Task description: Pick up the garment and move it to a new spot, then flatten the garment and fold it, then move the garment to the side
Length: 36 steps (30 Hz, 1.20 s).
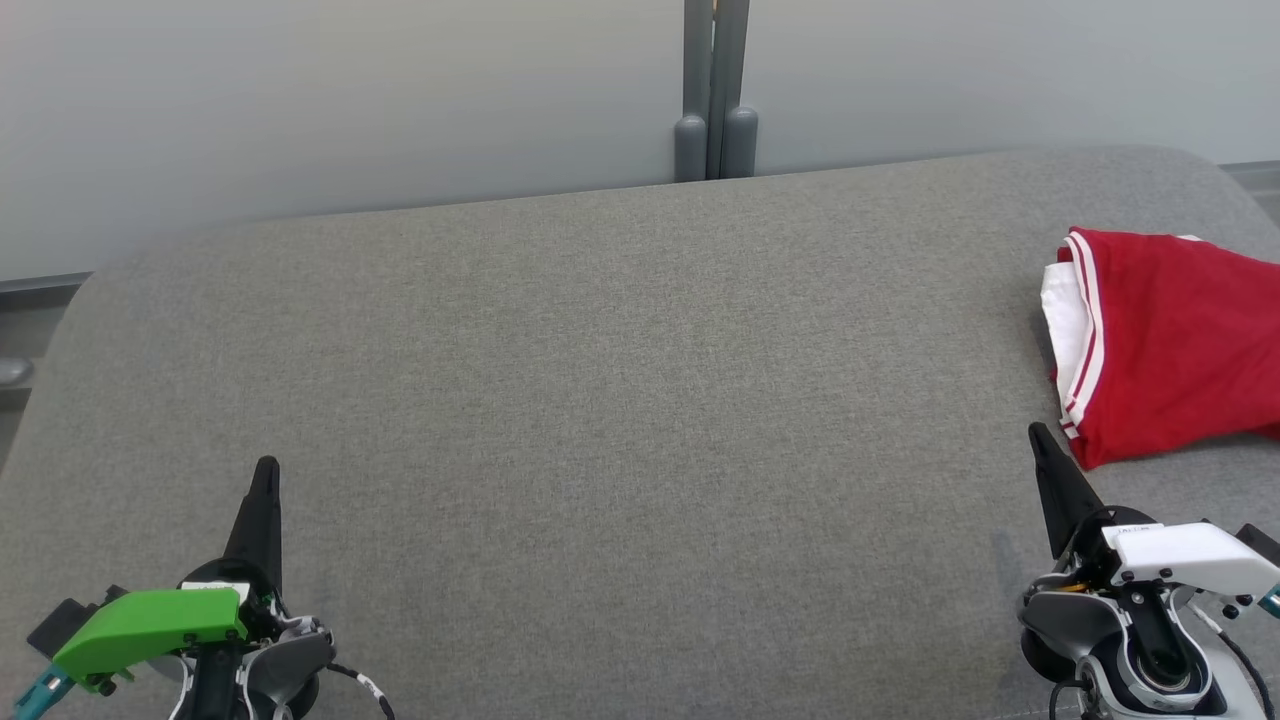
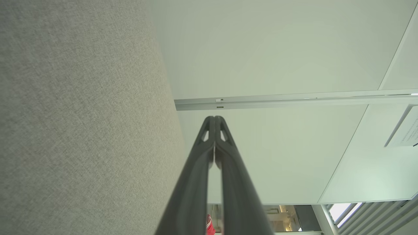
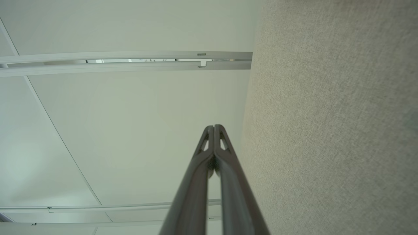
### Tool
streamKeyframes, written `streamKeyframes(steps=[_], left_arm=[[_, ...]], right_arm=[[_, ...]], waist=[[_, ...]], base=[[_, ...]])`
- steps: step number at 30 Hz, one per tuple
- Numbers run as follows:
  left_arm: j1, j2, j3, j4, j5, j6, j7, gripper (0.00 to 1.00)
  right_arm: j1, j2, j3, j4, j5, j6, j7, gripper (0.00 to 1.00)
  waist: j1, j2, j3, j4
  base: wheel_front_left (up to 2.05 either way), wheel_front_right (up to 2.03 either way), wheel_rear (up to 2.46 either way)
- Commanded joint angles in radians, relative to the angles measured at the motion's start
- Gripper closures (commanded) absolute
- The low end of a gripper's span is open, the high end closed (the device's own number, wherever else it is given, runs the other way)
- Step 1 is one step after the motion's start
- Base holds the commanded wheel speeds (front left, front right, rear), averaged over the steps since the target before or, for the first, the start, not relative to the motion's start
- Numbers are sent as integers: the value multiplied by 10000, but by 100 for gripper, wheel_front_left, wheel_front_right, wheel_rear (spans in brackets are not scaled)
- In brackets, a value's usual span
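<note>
my left tool [image 1: 266, 478] sits at the lower left of the head view; its two long dark fingers are pressed together into a single point and hold nothing; a green cover [image 1: 150, 625] caps the wrist behind it; in the left wrist view the left tool [image 2: 214, 120] has its fingertips meeting, with only a thin slit between the fingers lower down; my right tool [image 1: 1042, 442] sits at the lower right of the head view, also closed to one point and empty, with a white cover [image 1: 1185, 555] on its wrist; in the right wrist view the right tool [image 3: 214, 128] has its tips touching.

both tools are over the near part of a wide bench [image 1: 600, 400] covered in grey woven fabric, with rounded corners; the same fabric runs down the left side of the left wrist view [image 2: 81, 114] and the right side of the right wrist view [image 3: 326, 114].

the garment [image 1: 1170, 350] is red with white stripes along one edge and a white layer showing at its left side; it lies folded at the far right of the bench and runs off the right edge of the head view; my right tool's tip is just beside its near left corner; i cannot tell whether they touch; my left tool is well apart from it, across the bench.

beyond the bench stands a pale wall [image 1: 300, 100]; a grey post [image 1: 715, 90] rises against it at the middle of the far edge.
</note>
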Motion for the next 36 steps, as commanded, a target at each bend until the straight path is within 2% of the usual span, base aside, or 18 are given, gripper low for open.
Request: streamKeyframes(steps=[1, 36], left_arm=[[-151, 71, 39, -41, -219, -58, 36, 100], [-162, 72, 44, -59, -305, -66, 85, 100]], right_arm=[[85, -36, -42, -72, 168, 4, 69, 100], [92, -37, -55, -95, 306, 4, 99, 100]], waist=[[0, 0, 0, 2], [0, 0, 1, 8]], base=[[0, 0, 0], [0, 0, 0]])
